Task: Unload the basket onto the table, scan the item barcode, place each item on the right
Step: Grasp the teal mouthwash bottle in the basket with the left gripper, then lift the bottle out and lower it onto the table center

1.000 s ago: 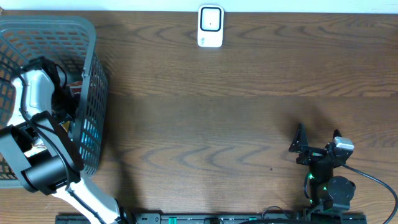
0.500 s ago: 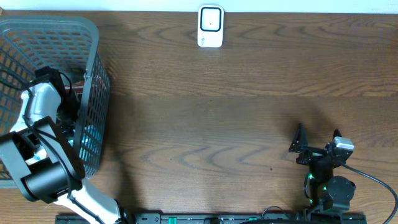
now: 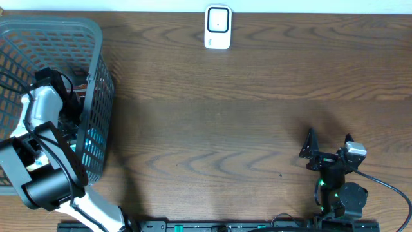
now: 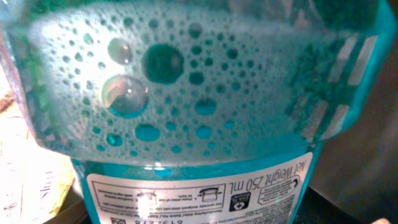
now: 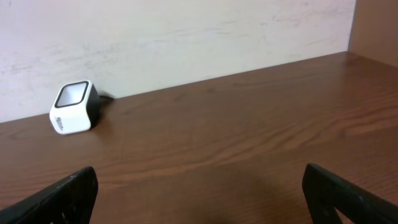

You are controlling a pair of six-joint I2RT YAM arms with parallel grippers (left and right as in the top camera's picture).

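White-and-black left arm [image 3: 37,113]; black right end effector [image 3: 329,144], green lights [image 3: 320,184].

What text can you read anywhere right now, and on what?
"Net Weight 250 mL": upside down, white label of the teal bottle.
Digits at the label's lower edge: cut off, unreadable.
Print on the yellow pack: blurred.
Marking on the scanner: too small.
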